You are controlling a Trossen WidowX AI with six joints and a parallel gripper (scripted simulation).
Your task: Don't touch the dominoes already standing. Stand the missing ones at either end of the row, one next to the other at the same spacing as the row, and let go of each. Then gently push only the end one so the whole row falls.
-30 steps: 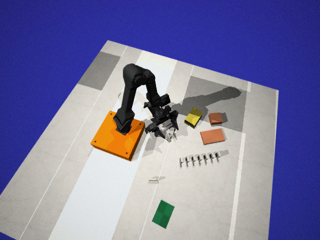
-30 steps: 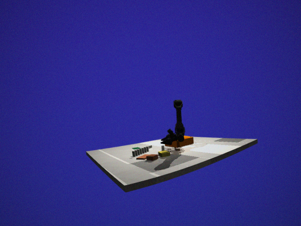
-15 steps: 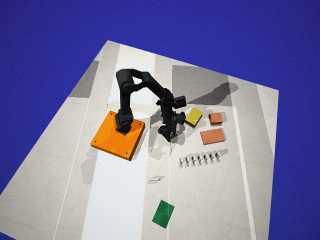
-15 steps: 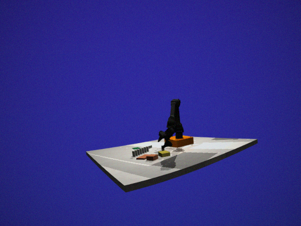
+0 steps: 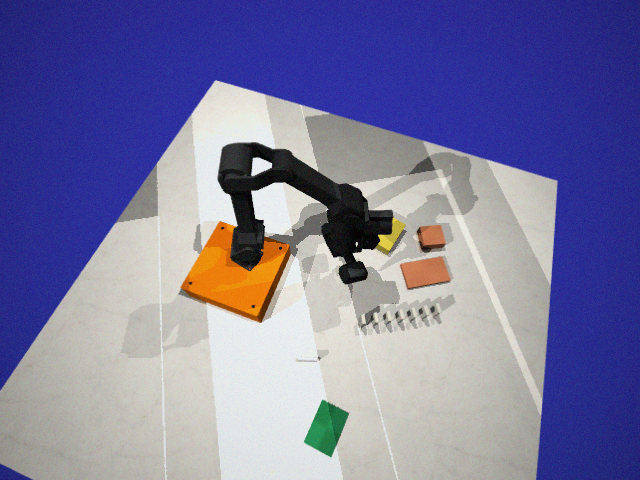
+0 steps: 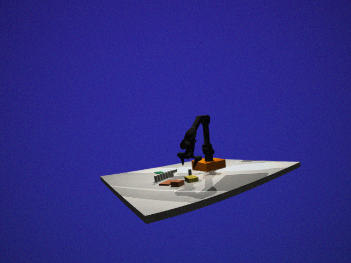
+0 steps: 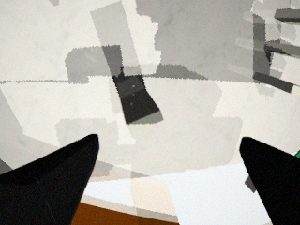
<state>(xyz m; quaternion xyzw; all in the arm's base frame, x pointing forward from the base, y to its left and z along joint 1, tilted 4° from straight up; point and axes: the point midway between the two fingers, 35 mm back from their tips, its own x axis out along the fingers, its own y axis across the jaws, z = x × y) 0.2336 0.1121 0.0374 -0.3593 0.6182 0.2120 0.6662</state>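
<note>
A row of several pale dominoes [image 5: 401,316] [image 6: 162,177] [image 7: 274,82] stands upright at even spacing. One separate domino [image 6: 190,172] [image 7: 140,100] stands upright away from the row, below the gripper; the arm hides it in the top view. Another domino [image 5: 307,359] [image 6: 174,170] lies low on the table, between the row and the green patch; its corner shows beside the right finger in the wrist view [image 7: 250,184]. My gripper [image 6: 189,165] [image 7: 171,142] is wide open and empty, its fingertips pointing down above the separate upright domino and touching nothing.
A yellow block [image 5: 391,238] [image 6: 191,178], a small orange-brown block [image 5: 432,236] [image 6: 177,182] and a flat orange-brown slab [image 5: 425,272] [image 6: 164,183] lie beside the row. A green patch [image 5: 326,428] [image 6: 158,172] lies farther off. The arm stands on an orange base [image 5: 227,294] [image 6: 218,165].
</note>
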